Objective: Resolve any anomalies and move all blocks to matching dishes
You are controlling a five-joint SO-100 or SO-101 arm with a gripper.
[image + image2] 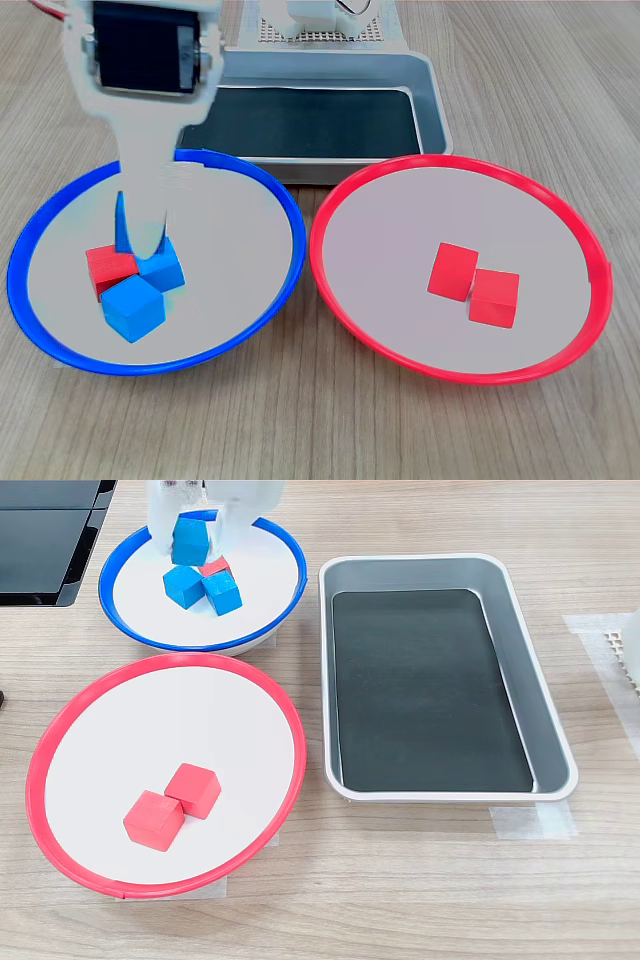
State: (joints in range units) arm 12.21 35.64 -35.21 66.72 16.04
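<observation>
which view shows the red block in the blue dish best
The first exterior view: the red block shows two faces, wedged beside two blue blocks under the gripper in the blue-rimmed dish. In the second exterior view only a small corner of the red block peeks out behind blue blocks.

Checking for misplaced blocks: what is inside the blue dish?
The blue dish holds two blue blocks and one red block, which the blue ones partly hide. The tool covers the spot behind them.
</observation>
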